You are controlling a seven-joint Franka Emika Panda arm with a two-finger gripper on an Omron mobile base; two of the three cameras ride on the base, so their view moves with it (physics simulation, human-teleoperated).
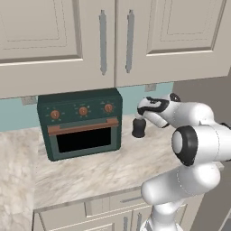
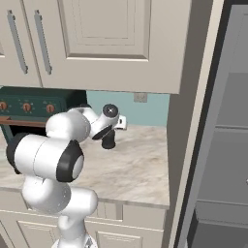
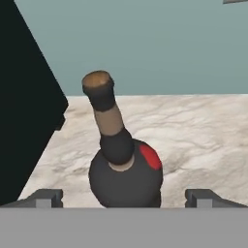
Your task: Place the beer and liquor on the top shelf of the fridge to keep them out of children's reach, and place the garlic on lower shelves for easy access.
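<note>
Liquor (image 3: 125,179) stands on the marble counter (image 3: 203,140) beside the green oven (image 1: 81,122); we see our jaws spread wide either side of it, not touching.

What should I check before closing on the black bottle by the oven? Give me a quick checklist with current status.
1. Gripper open: ok, the finger tips stand wide apart, one on each side of the liquor.
2. Bottle centred between the tips: ok in the hand view, its round body sits midway.
3. Bottle upright on the counter: ok, its neck looks tilted in the hand view, but both base views show it standing upright.
4. Clearance from the oven: ok, a gap of counter shows beside the bottle.
5. Tips level with the body, not the neck: ok in the hand view.
6. Fridge open for the transfer: ok, its grey interior shows.
</note>
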